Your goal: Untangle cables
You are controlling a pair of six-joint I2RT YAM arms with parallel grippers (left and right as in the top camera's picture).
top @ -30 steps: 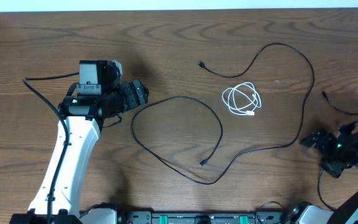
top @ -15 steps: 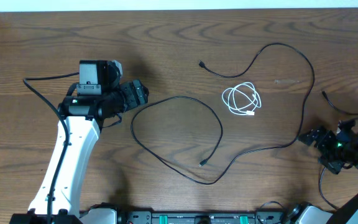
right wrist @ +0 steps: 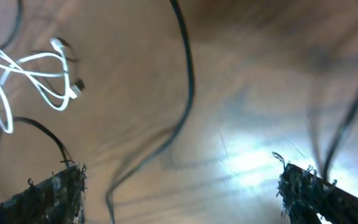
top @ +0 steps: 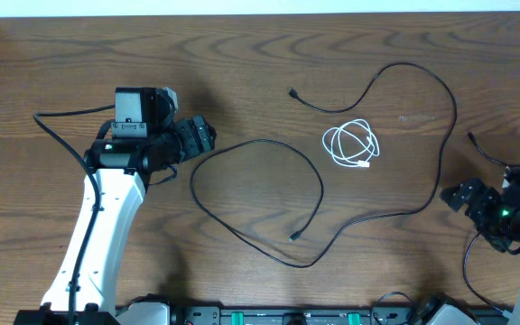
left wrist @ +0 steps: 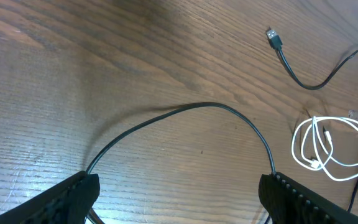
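1. Far left: left gripper (top: 202, 135) with jaws spread wide, holding nothing, just beside the left loop of the black cable (top: 321, 185).
2. Middle: black cable laid in one long open curve on the table (top: 242, 54), with no visible crossing over itself.
3. Right of middle: white cable (top: 351, 144) coiled on itself inside the black cable's upper bend, seemingly apart from it.
4. Judged nearly done: the two cords separated, with perhaps only the white coil left to loosen.
5. Far right: right gripper (top: 463, 197) spread wide and empty, near the black cable's right bend, with the arm wire (top: 487, 159) close by and likely to snag.
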